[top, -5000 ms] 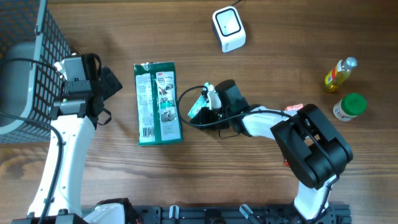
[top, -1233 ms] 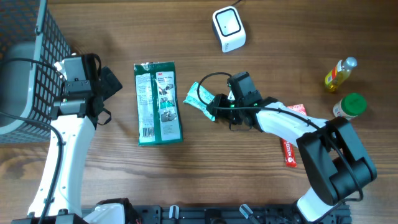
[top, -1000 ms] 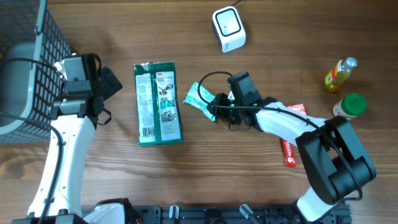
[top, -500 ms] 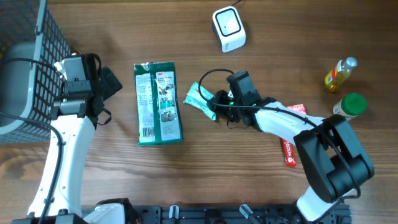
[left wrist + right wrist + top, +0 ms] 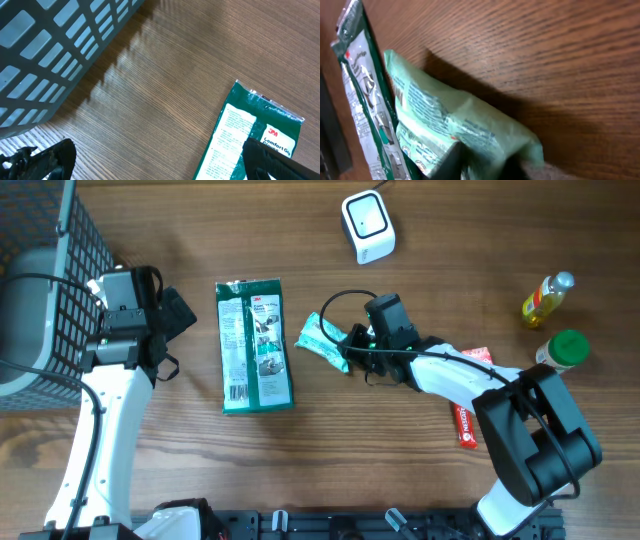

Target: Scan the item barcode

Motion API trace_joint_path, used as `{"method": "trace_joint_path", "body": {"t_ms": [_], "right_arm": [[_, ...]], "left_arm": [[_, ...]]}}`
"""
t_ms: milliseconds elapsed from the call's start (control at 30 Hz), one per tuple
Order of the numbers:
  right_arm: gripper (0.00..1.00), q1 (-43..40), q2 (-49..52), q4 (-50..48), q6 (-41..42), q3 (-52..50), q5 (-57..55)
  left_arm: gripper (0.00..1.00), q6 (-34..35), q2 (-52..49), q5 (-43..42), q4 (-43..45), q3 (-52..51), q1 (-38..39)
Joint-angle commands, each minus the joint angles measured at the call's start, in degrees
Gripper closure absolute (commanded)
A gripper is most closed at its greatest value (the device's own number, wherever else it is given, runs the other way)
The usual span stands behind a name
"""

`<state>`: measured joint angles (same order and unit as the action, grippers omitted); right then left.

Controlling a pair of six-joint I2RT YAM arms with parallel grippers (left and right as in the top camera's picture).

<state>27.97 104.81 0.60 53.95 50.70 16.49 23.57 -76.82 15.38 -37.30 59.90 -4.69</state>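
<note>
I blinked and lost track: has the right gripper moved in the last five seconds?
Yes. The right gripper, shut on the light green packet, sits farther from the big green package than before.

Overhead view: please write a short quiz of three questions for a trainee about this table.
1. True or false: the right gripper is shut on the light green packet.
2. What lies between the left gripper and the light green packet? A the white scanner; B the dark green package; C the red packet.
3. What colour is the lid of the jar beside the yellow bottle?
Key: 1 true; 2 B; 3 green.
</note>
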Motion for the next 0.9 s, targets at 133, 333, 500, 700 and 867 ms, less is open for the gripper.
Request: {"method": "trace_joint_path", "body": {"t_ms": [133,333,500,700,867], "right_arm": [[0.9,-3.9,-9.6,-0.1,-23.4,-0.5,7.1],[0.96,-4.6,-21.8,11.3,-34.6,-0.5,9.6],[0.96,-4.6,-26.1,17.0,-52.9,-0.5,19.2],[0.96,-4.6,-26.6,20.6,-58.7,-0.5,24.7],[0.96,-4.6,-26.6,20.5,-58.7,-0.5,24.7]], "left_arm": [[0.0,-0.7,0.3,0.8,0.0,0.5,-0.3],[0.0,-0.7,0.3,0.7,0.0,0.5,-0.3],[0.0,-0.7,0.3,0.8,0.0,0.5,-0.3],[0.0,-0.7,0.3,0.8,0.0,0.5,-0.3],[0.0,-0.7,0.3,0.7,0.0,0.5,-0.3]]}}
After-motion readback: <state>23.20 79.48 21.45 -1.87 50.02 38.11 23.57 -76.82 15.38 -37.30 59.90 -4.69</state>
